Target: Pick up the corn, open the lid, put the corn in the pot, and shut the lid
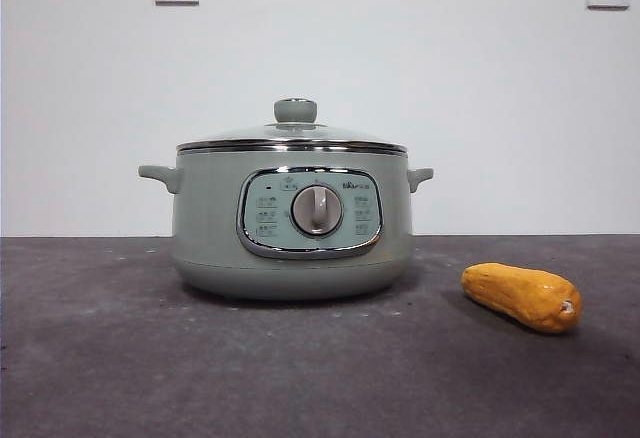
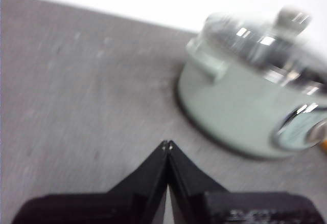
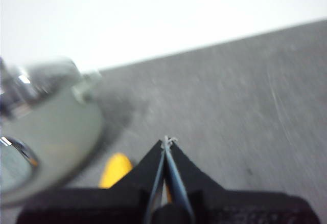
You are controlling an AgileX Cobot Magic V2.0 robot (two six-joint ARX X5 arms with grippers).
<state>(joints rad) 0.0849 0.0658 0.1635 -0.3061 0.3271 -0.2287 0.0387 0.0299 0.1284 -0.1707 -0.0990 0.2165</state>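
On a dark grey tabletop (image 1: 100,358) before a white wall (image 1: 420,68) with two sockets, the sage-green electric pot (image 1: 210,218) stands centre with its glass lid (image 1: 292,136) seated on the rim and its grey dial (image 1: 317,210) facing the front camera. Just beside it, apart from its base on the side away from the left arm, the orange-yellow corn (image 1: 520,296) lies flat on the table, pale stub end toward the camera. Neither arm shows in the front view; the left gripper (image 2: 167,144) hovers over bare table near the pot with jaws pressed together and empty, while the right gripper (image 3: 166,141), jaws likewise closed on nothing, hangs short of the corn.
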